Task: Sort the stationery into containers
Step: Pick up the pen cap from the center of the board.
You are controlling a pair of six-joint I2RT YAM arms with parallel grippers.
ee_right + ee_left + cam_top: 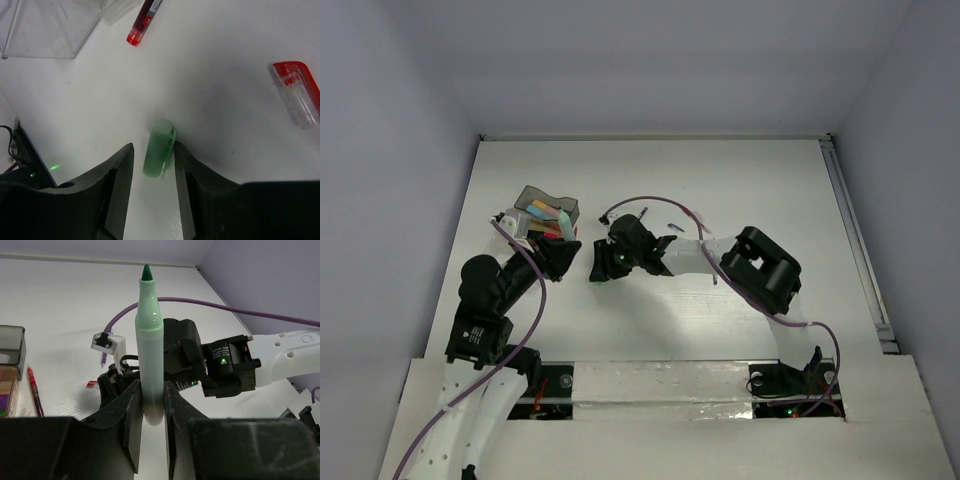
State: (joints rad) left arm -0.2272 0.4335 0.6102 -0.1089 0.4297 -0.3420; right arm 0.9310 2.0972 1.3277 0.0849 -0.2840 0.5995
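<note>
My left gripper (152, 390) is shut on a mint-green highlighter (149, 340). The highlighter has no cap and stands upright between the fingers with its dark green tip up. My right gripper (152, 150) is open, low over the table, with the highlighter's green cap (159, 147) lying between its jaws; the cap rests against the right finger. In the top view the two grippers, left (563, 258) and right (600, 265), nearly meet in front of the clear-grey containers (545, 212), which hold several coloured items.
A red pen (142, 22) lies by a clear container (45, 25). A clear piece with a red cap (297, 92) lies to the right. The left wrist view shows a grey compartment (11, 347), a red pen (35, 390) and the right arm (225, 365) close ahead.
</note>
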